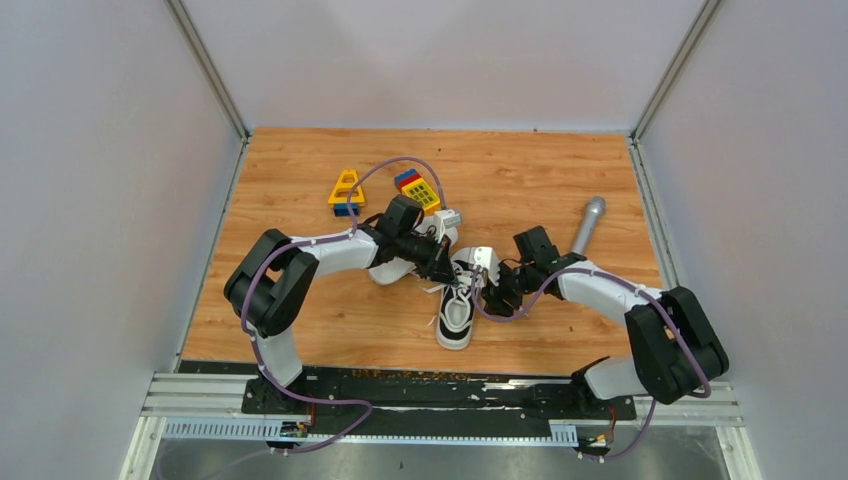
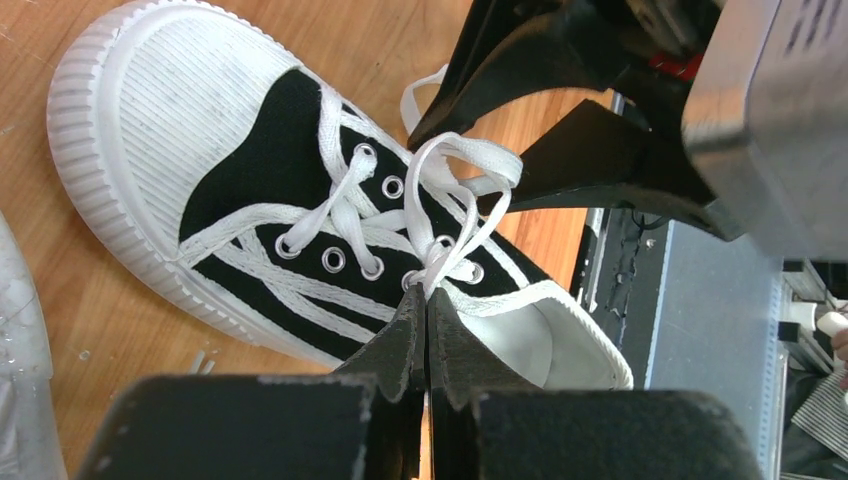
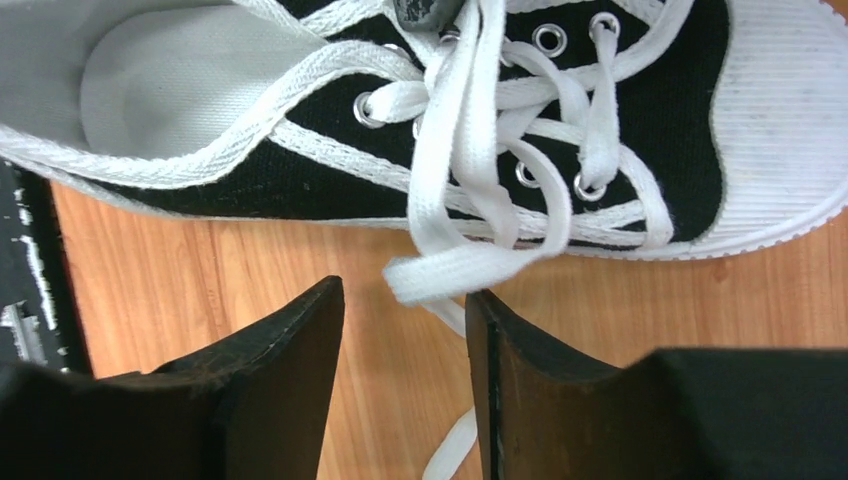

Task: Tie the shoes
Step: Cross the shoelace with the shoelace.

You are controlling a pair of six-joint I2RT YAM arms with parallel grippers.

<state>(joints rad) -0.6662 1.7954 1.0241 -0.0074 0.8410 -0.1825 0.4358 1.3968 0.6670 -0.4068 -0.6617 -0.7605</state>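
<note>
One black shoe (image 1: 455, 318) with a white toe cap lies mid-table, toe toward the back. The second shoe (image 1: 393, 270) lies mostly hidden under my left arm. My left gripper (image 2: 427, 293) is shut on the white lace where it leaves the top eyelets of the shoe (image 2: 250, 200). From there a lace loop (image 2: 455, 160) stretches toward my right gripper's black fingers (image 2: 600, 160). My right gripper (image 3: 405, 290) is open beside the shoe (image 3: 660, 90). The folded end of the lace loop (image 3: 460, 272) lies just beyond its fingertips, close to the right one.
Yellow toy blocks (image 1: 346, 190) and a colourful block stack (image 1: 420, 190) sit behind the left arm. A grey metal cylinder (image 1: 588, 225) lies at the right rear. The black rail (image 1: 440, 380) runs along the near table edge, and walls close in both sides.
</note>
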